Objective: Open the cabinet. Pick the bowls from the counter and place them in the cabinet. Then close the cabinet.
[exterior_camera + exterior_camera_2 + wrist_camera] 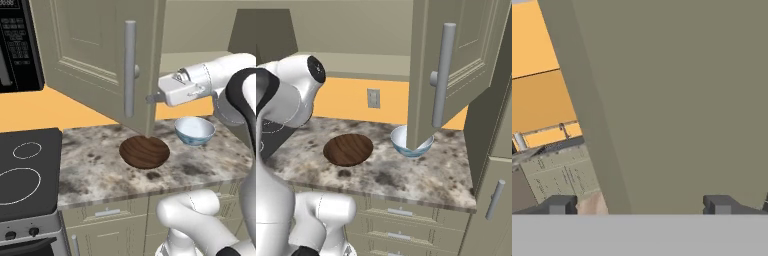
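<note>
The cabinet door [95, 55] stands swung out over the counter [100, 175], its long silver handle [129, 67] facing me. My gripper [150, 99] is at the door's free edge, above the bowls. In the hand view my gripper [639, 205] is open, and the door's edge [587, 115] and inner face run up between the fingertips [559, 205]. The dark-brown wooden bowl [144, 152] sits on the counter under the door's corner. To its right rests the white and light-blue bowl [194, 130]. From the right, the door [466, 60] hides part of that bowl [401, 142]; the brown bowl [348, 149] is in the open.
A black stove top [25, 170] adjoins the counter on the left, with a microwave [15, 45] above it. Drawers [401, 212] run below the counter, and a tall unit with a bar handle [496, 200] stands at the right. A wall outlet [373, 98] is on the orange backsplash.
</note>
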